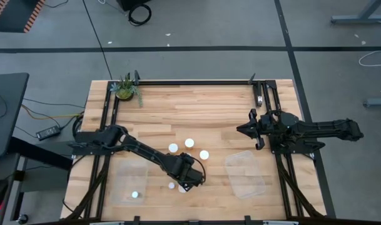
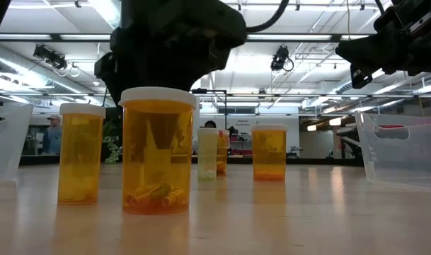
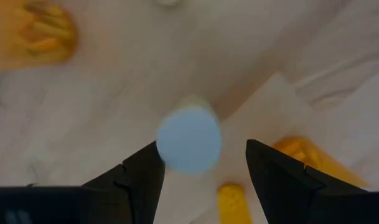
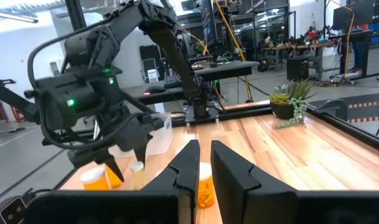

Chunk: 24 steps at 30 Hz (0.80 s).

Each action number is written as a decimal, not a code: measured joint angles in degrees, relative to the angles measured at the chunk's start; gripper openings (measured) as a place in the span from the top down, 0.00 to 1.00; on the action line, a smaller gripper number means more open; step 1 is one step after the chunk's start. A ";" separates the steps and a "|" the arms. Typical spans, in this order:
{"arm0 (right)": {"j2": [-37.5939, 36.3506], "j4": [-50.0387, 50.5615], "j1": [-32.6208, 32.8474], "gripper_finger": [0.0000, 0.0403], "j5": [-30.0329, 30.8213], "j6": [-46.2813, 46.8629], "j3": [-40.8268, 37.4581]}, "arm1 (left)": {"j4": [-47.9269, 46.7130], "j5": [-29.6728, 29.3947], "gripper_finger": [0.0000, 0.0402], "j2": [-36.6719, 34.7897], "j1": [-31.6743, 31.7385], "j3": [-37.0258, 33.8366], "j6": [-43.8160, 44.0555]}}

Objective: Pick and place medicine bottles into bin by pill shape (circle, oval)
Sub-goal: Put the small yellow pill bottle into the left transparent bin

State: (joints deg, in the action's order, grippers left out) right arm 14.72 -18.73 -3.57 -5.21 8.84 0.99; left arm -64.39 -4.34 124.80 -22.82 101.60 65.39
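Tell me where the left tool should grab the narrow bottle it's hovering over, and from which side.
Come straight down from above and close on the sides just under the cap. The narrow bottle stands upright, its round white cap facing the left tool, whose fingers are open and straddle it. Its body is round, so any squeeze direction should work; keep clear of the wider bottle next to it.

Glossy translucent orange plastic bottles (image 2: pixel 158 152); matt wood table (image 1: pixel 203 106).

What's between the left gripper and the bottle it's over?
Nothing visible. The left gripper is open straight above a narrow bottle's white cap, a finger on each side, with no other bottle in the gap. The right gripper waits off by the table's right side.
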 joint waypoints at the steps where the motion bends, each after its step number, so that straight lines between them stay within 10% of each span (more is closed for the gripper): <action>1: 0.00 0.14 -0.01 0.88 -0.01 0.00 0.00 | 0.41 -0.02 0.43 0.04 0.24 0.02 -0.02; 24: 0.28 0.27 -0.01 0.88 0.00 -0.01 0.00 | 0.32 -1.02 0.66 0.29 0.91 0.01 -1.55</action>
State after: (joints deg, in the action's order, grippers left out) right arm 15.00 -18.46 -3.58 -5.21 8.83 0.99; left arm -64.07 -5.36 125.10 -21.91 101.61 63.83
